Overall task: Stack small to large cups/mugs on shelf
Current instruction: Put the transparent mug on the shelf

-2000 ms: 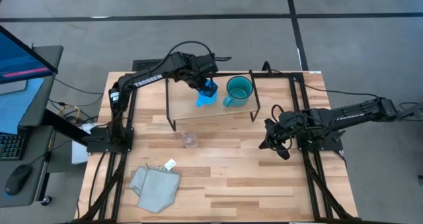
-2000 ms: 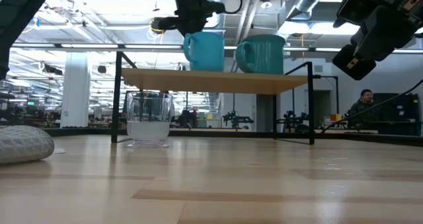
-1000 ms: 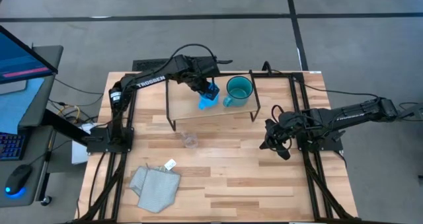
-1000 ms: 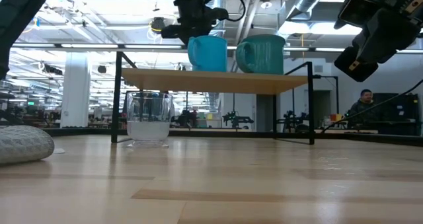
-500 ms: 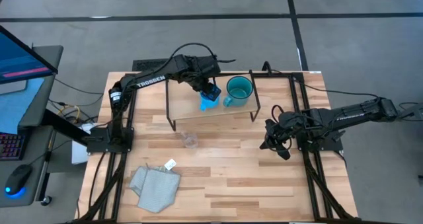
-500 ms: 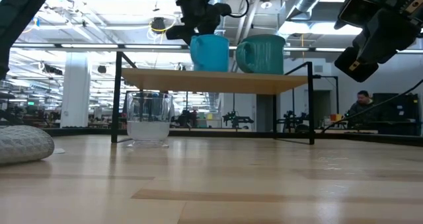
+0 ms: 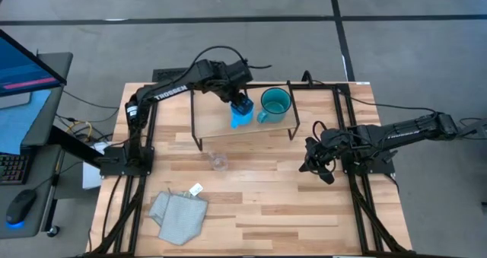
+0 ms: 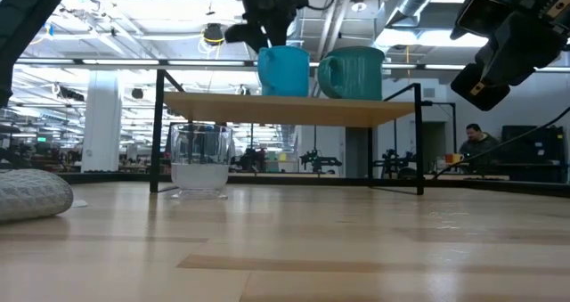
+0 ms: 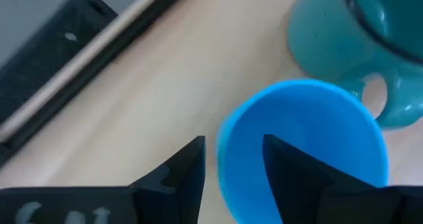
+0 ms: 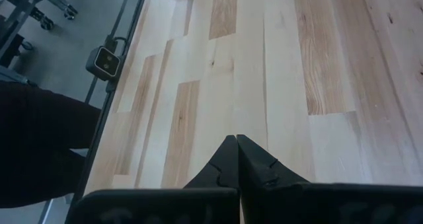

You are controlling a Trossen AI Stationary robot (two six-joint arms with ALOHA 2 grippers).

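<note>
Since two seconds ago the blue mug (image 8: 283, 70) has shifted along the shelf (image 8: 285, 109) to just beside the teal mug (image 8: 352, 73). The left pincer (image 9: 231, 164), fingers apart, straddles the blue rim. "TROSSEN" marks the left arm (image 7: 169, 90). The clear glass cup (image 8: 199, 162) sits on the bench (image 7: 266, 205). The right pincer (image 10: 235, 148) is closed.

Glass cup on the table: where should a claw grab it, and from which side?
Take the glass cup by its rim from straight above, one finger inside and one outside. It stands upright, mouth up, without a handle, just in front of the shelf, whose board overhangs behind it.
</note>
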